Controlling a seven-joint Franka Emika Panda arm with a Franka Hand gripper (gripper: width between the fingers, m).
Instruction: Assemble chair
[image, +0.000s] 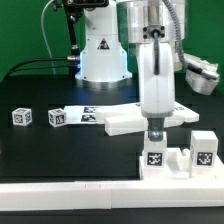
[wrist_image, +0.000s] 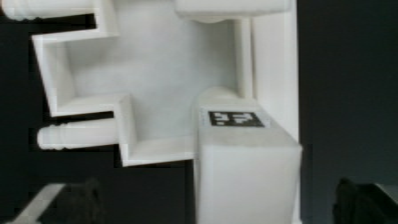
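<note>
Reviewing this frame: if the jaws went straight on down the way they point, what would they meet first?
Most likely the white chair part right beneath them. The jaws stand wide, with gaps on both sides of its tagged block, so they may straddle it and reach the table instead; depth is unclear.

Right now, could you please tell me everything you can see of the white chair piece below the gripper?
The white chair piece is blocky, plastic-looking, with two upright ends bearing black-and-white tags. The wrist view shows stepped cut-outs and round pegs. It rests on the table under the open gripper, which seems clear of it.
</note>
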